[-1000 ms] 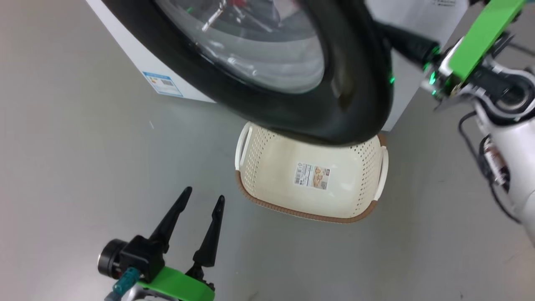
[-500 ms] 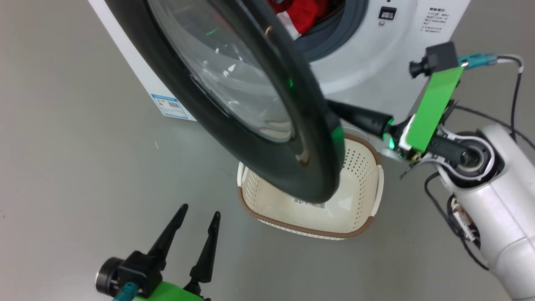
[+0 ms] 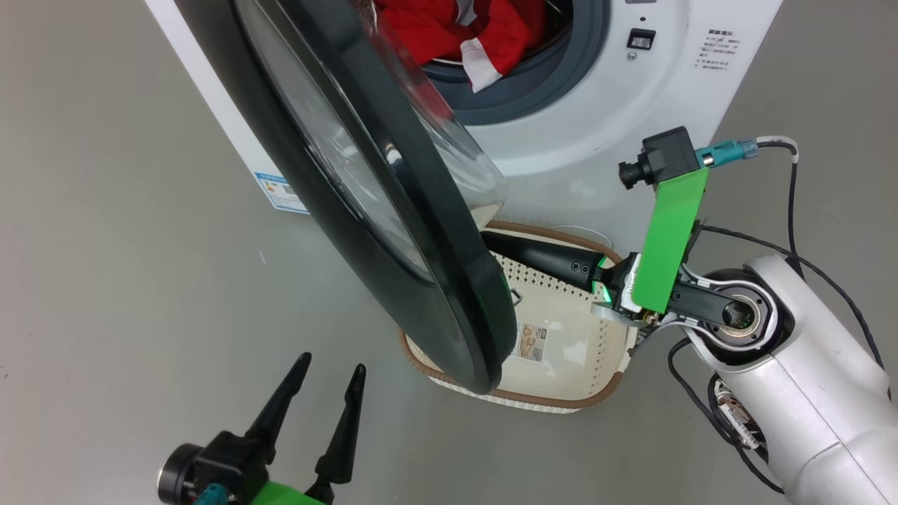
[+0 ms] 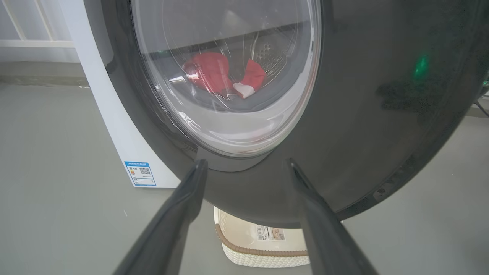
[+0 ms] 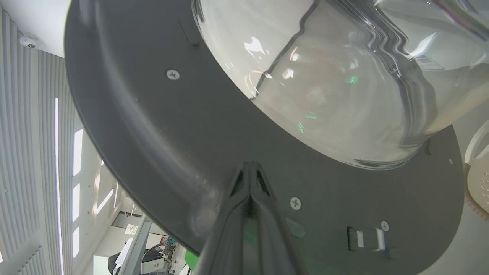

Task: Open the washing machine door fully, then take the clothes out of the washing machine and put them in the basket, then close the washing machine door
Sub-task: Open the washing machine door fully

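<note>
Door state: the washing machine door (image 3: 449,273) stands partly open, swung out from the washing machine (image 3: 596,119) at an angle. In the head view its black rim crosses in front of the basket (image 3: 533,398) and hides the basket's left part.

Clothes (image 3: 449,28): red with white trim, inside the drum. One white-edged fold hangs onto the grey gasket (image 3: 519,98). Through the door glass, the left wrist view shows the same red heap.

Basket: on the floor (image 3: 105,294) just in front of the machine's white front panel, upright, with a sticker (image 3: 532,341) on its bottom.

Right gripper (image 5: 250,168): fingers pressed together, nothing between them. They reach across above the basket to the door's dark inner face, below the bulging glass bowl. The tips lie right at that face; actual contact cannot be confirmed.

Left gripper (image 3: 331,363): fingers spread wide, holding nothing, well above the floor and well apart from the basket. They point toward the door's outer face.

Blue label (image 3: 280,191): at the machine's lower corner, left of the door.
</note>
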